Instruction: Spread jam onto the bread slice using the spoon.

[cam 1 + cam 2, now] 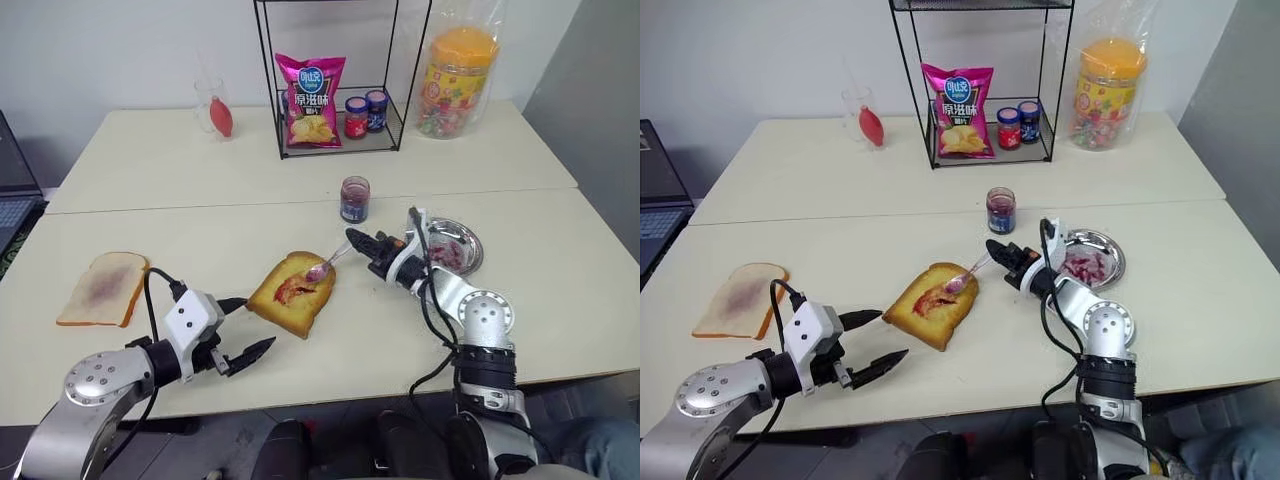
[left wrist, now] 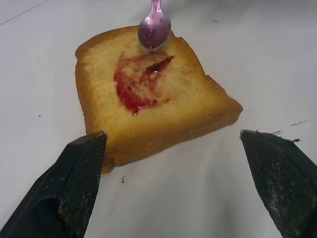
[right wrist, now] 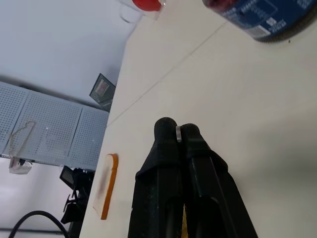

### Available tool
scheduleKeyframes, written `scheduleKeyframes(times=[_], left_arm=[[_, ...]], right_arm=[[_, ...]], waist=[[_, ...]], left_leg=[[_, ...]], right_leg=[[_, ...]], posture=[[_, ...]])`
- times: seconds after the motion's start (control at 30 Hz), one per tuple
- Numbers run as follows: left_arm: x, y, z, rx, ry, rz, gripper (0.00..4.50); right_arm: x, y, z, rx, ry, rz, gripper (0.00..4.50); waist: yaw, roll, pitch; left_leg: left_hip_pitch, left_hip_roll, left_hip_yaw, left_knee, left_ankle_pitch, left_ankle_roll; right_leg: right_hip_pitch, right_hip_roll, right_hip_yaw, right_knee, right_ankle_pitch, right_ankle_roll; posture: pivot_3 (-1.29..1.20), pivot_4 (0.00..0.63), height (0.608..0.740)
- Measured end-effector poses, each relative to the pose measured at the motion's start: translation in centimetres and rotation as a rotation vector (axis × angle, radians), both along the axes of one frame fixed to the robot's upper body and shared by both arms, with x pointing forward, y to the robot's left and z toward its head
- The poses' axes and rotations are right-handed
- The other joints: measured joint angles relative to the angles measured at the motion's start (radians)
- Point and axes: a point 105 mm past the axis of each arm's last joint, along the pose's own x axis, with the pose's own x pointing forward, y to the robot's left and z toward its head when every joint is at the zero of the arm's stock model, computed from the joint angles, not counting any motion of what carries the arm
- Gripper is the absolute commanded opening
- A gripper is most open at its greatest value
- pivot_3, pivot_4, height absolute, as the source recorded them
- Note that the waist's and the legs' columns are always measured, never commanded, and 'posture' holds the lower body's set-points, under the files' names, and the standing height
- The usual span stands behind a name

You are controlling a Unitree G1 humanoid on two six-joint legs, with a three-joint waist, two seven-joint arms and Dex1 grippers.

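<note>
The toasted bread slice (image 1: 292, 292) lies at the table's middle with a red smear of jam (image 2: 138, 82) on its top. My right gripper (image 1: 354, 238) is shut on the handle of the spoon (image 1: 326, 264), whose jam-stained bowl (image 2: 154, 29) hovers at the slice's far edge. The open jam jar (image 1: 354, 198) with a blue label stands just behind. My left gripper (image 1: 245, 327) waits open on the near left of the slice, its black fingers (image 2: 74, 183) spread wide and touching nothing.
A paler slice with a pinkish smear (image 1: 103, 288) lies at the left. A metal dish (image 1: 455, 250) with jam traces sits behind my right arm. At the back stand a wire rack (image 1: 340, 75) with chips and two lidded jars, a candy tub (image 1: 455, 82) and a glass (image 1: 214, 106).
</note>
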Motion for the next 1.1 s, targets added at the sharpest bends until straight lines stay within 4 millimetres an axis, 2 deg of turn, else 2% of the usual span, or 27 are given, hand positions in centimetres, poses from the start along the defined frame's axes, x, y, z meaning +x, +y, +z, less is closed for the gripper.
scheduleKeyframes(times=[0.1, 0.2, 0.3, 0.43, 0.6, 0.73, 0.93, 1.1], left_arm=[[-0.1, -0.2, -0.1, -0.002, 0.004, -0.006, 4.5], [-0.1, -0.3, -0.2, -0.003, 0.009, -0.011, 4.5], [-0.2, -0.3, -0.4, -0.003, 0.013, -0.01, 4.5], [-0.3, -0.3, -0.4, -0.007, 0.015, -0.01, 4.5], [-0.4, -0.3, -0.6, -0.005, 0.021, -0.007, 4.5], [-0.4, -0.2, -0.6, -0.005, 0.02, -0.004, 4.5], [-0.2, 0.0, 0.0, -0.009, 0.012, 0.007, 4.5], [0.4, -2.1, 3.0, -0.049, -0.054, -0.078, 4.5]], right_arm=[[-0.6, 1.3, -0.2, -0.006, 0.006, 0.038, 0.03], [-0.9, 1.6, -0.5, -0.016, 0.012, 0.05, 0.03], [-1.0, 0.8, -1.4, -0.035, 0.028, 0.038, 0.03], [-1.0, 0.0, -1.3, -0.061, 0.008, 0.035, 0.03], [-1.4, -2.4, -1.4, -0.071, 0.01, 0.024, 0.03], [-1.6, -3.3, -0.6, -0.05, 0.006, 0.004, 0.03], [-1.2, -4.3, 2.5, 0.016, -0.076, -0.052, 0.03], [-0.6, -6.8, 4.6, 0.022, -0.149, -0.137, 0.03]], waist=[[0.0, 0.0, 0.0], [0.0, 0.0, 0.0], [0.001, 0.0, 0.0], [0.001, 0.0, 0.0], [0.003, 0.0, 0.0], [0.002, 0.0, 0.0], [0.002, 0.0, 0.0], [0.007, 0.0, 0.0]], left_leg=[[0.0, 0.0, 0.0, 0.0, 0.0, 0.0], [0.0, 0.0, 0.0, 0.0, 0.0, 0.0], [0.0, 0.0, 0.0, 0.0, 0.0, 0.0], [0.0, 0.0, -0.001, 0.0, 0.0, 0.0], [0.0, 0.0, 0.0, 0.0, 0.0, 0.0], [0.0, 0.0, -0.001, 0.0, 0.0, 0.0], [0.0, 0.0, -0.001, 0.0, 0.0, 0.0], [-0.002, -0.001, -0.001, 0.001, 0.0, 0.0]], right_leg=[[0.0, 0.0, 0.0, 0.0, 0.0, 0.0], [0.0, 0.0, 0.0, 0.0, 0.0, 0.0], [0.0, 0.0, 0.0, 0.0, 0.0, 0.0], [0.0, 0.0, 0.0, 0.0, 0.0, 0.0], [0.0, 0.0, 0.0, -0.001, 0.0, 0.0], [0.0, 0.0, 0.0, 0.0, 0.0, -0.001], [0.0, 0.001, 0.0, 0.0, 0.0, -0.001], [0.001, 0.001, -0.001, -0.001, 0.0, 0.0]], posture=[[0.0, 0.15, 0.74], [0.0, 0.15, 0.74], [0.0, 0.15, 0.74], [0.0, 0.15, 0.74], [0.0, 0.15, 0.74], [0.0, 0.15, 0.74], [0.0, 0.15, 0.74], [0.0, 0.15, 0.74]])
